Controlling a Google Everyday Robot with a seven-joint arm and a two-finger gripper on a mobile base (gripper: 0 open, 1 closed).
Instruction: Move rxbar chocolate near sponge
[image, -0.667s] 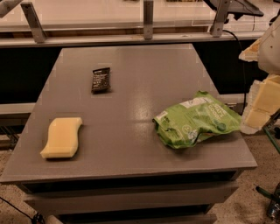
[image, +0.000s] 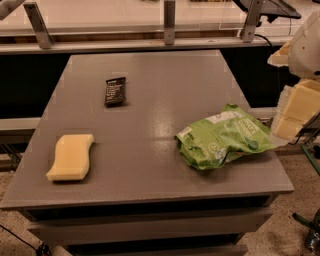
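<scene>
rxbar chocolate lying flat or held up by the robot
The rxbar chocolate lies flat on the table, lettered face up; the gripper hangs off the table, beyond the green bag.

Matt grey table top (image: 150, 200), faintly speckled, soft sheen at the middle; porous matt foam sponge (image: 71, 157); thin black wrapper film of rxbar chocolate (image: 115, 91); crinkled shiny green plastic bag (image: 222, 142); smooth pale gripper (image: 292, 112) beyond right table edge

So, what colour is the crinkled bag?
The bag is bright green with white print, camera view; the pincer hangs beyond the table edge beside it.
</scene>
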